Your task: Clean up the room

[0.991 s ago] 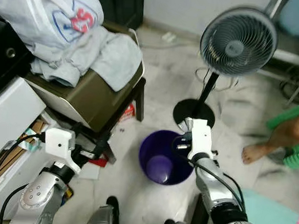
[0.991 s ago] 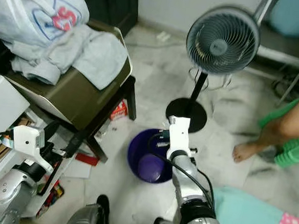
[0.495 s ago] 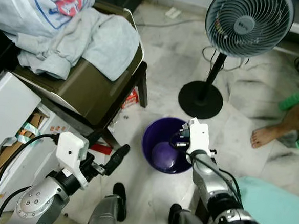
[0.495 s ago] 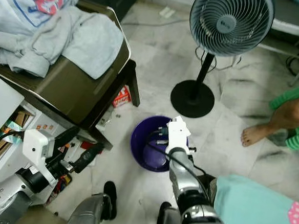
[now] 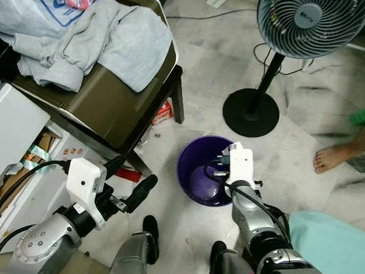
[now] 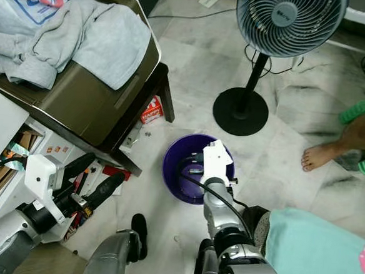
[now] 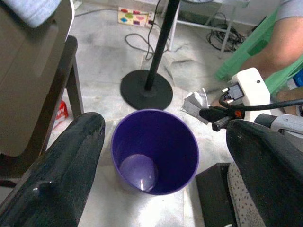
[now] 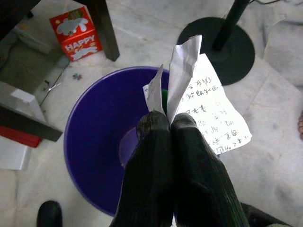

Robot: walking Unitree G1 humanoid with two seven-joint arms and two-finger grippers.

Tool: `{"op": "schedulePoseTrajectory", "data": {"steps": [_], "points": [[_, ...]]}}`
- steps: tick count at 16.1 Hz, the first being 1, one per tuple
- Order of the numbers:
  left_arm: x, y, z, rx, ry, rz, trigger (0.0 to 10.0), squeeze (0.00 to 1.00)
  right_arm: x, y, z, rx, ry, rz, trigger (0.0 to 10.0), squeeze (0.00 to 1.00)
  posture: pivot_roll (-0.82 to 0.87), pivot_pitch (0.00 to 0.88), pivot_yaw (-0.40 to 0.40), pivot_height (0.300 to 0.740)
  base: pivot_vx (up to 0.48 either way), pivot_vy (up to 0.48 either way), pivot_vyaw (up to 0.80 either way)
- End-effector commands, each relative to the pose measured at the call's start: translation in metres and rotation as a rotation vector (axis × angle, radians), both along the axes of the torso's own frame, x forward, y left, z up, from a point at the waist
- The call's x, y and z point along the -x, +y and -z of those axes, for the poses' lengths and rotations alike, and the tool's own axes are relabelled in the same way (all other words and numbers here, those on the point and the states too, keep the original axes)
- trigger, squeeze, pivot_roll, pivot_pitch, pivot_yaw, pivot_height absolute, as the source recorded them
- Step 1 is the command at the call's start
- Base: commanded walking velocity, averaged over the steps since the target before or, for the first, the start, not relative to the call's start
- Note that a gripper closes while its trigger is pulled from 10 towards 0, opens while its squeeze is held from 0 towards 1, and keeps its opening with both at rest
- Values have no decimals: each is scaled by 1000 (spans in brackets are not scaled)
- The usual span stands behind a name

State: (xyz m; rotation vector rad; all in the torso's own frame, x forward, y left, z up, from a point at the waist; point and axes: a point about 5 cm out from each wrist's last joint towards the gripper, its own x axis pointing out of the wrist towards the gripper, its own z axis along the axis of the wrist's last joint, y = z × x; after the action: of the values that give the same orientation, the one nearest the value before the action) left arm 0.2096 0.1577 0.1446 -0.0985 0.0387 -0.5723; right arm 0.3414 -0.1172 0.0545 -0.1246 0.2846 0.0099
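Observation:
A purple bin point(image 5: 203, 176) stands on the marble floor in front of me, with nothing visible on its bottom. My right gripper point(image 8: 166, 124) hangs over the bin's near right rim, shut on a creased white paper point(image 8: 201, 111) with handwriting on it. That paper point(image 7: 195, 102) also appears beside the bin's far rim in the left wrist view. My left gripper point(image 5: 132, 187) is held low to the left of the bin, open, its fingers point(image 7: 71, 161) empty and pointing at the bin point(image 7: 156, 151).
A standing fan point(image 5: 312, 24) with a round black base point(image 5: 251, 113) stands behind the bin. A chair point(image 5: 109, 116) piled with grey clothes is at the left, a red box point(image 5: 163, 114) by its leg. A person's bare foot point(image 5: 332, 160) is at the right.
The camera has tilted down and shifted. My left arm moved a little right and back, its fingers now toward the bin. The right gripper stays over the bin, still holding the paper.

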Motion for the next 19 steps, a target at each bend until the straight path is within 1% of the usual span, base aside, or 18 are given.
{"op": "schedulePoseTrajectory", "data": {"steps": [1,3,4,5,10,15,17,19], "points": [[3,3,0,-10,12,-18,10000,0,6,5,9,-7,30,1,10000,0,175,447,117,740,0,0,0],[2,5,0,-7,19,-26,10000,0,3,7,4,-21,9,-1,10000,0,177,450,120,740,0,0,0],[2,5,0,-7,20,-27,10000,0,2,7,3,-29,3,1,10000,765,178,449,120,740,0,0,0],[2,5,1,-8,22,-29,10000,0,1,7,1,-44,-7,0,10000,1000,179,448,120,740,0,0,0],[0,6,2,-8,24,-46,10000,0,1,8,1,-45,-13,-2,10000,1000,176,444,119,740,0,0,0],[-4,7,2,-3,21,-64,10000,0,-3,12,-7,-58,-49,-23,10000,1000,171,428,116,740,0,0,0],[-7,5,2,0,14,-64,10000,0,-3,14,-9,-67,-70,-47,10000,1000,165,404,103,740,0,0,0],[-12,5,3,3,1,-74,10000,0,-2,11,-11,-76,-94,-54,10000,1000,154,381,90,740,0,0,0]]}}
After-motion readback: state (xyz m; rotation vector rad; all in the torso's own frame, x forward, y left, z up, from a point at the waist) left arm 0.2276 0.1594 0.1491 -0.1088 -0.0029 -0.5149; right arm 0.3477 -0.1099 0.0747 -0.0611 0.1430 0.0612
